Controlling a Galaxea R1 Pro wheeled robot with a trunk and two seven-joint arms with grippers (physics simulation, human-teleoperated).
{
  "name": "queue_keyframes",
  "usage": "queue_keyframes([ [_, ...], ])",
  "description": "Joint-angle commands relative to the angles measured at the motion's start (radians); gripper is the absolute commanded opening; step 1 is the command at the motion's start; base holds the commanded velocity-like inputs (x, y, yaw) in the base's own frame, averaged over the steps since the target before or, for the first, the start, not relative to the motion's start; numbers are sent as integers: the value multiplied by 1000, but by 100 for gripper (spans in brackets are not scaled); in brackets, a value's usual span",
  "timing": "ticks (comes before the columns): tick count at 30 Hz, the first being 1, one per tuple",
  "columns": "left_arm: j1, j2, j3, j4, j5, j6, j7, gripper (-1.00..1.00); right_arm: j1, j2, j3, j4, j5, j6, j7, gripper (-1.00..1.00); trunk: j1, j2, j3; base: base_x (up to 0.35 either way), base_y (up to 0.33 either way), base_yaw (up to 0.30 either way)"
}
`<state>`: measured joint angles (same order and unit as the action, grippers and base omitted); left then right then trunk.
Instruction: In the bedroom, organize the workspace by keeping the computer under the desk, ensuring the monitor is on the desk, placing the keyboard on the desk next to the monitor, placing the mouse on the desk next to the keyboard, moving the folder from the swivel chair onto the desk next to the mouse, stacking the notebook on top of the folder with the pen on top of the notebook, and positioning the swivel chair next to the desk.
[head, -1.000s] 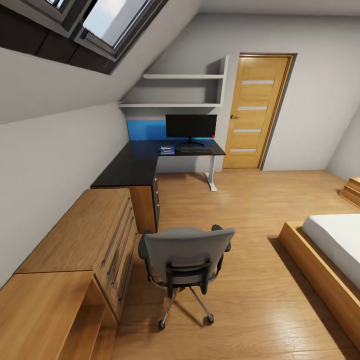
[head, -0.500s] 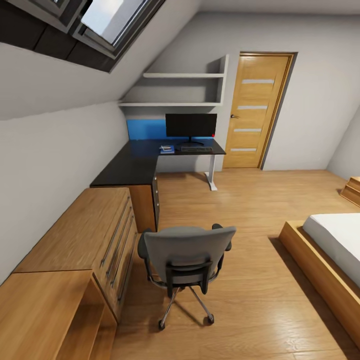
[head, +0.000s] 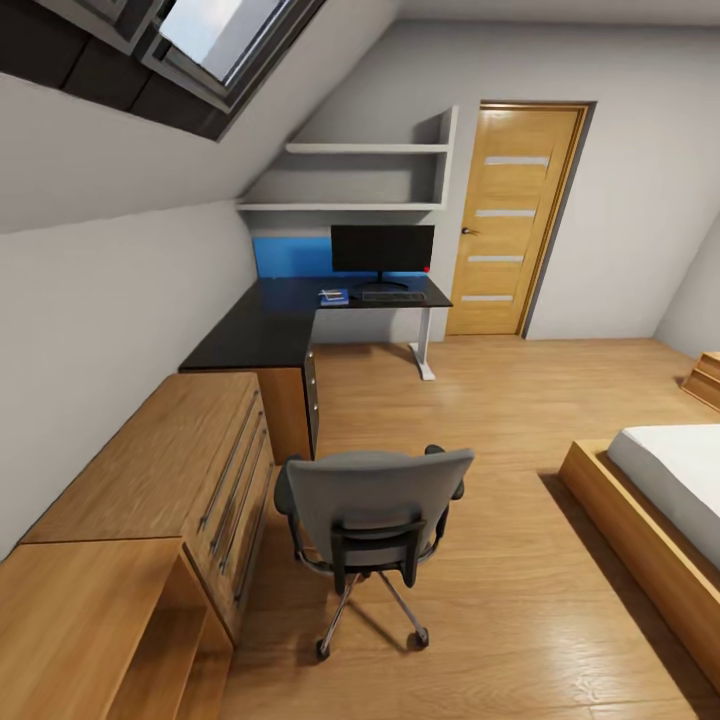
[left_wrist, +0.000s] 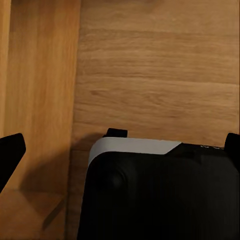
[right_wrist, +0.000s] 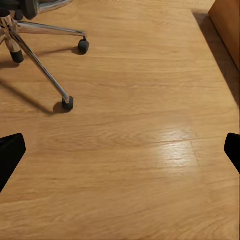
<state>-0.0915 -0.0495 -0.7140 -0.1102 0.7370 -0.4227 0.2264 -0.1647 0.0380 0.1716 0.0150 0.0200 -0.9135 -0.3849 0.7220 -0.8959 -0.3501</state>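
Nearby, grey padded swivel chair (head: 372, 510), glossy black desk (head: 270, 328)

Both grippers have plain black pointed fingertips (right_wrist: 11, 150). A big black rounded body part with a white top edge (left_wrist: 135, 147) shows too.

I see an attic bedroom in a home: a sloped ceiling with a skylight (head: 215, 40), a low bed (head: 668, 490), a wooden door (head: 512, 220), oak dressers (head: 150, 480), and a corner desk (head: 270, 325) with monitor (head: 382, 250) and swivel chair (head: 372, 510).
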Motion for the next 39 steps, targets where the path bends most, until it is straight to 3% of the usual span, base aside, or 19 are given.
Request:
queue_keyframes([
  [1,-1,0,-9,-1,2,10,6,100,-1,0,9,1,2,-3,-10,100,4,-8,-4,0,0,0],
  [7,-1,-3,-10,-23,2,59,2,100,-1,-1,9,-1,2,11,-9,100,27,-50,-23,0,0,0],
  [39,-1,5,-9,-32,1,51,13,100,-1,-13,6,-4,0,34,-11,100,150,-274,-123,0,0,0],
])
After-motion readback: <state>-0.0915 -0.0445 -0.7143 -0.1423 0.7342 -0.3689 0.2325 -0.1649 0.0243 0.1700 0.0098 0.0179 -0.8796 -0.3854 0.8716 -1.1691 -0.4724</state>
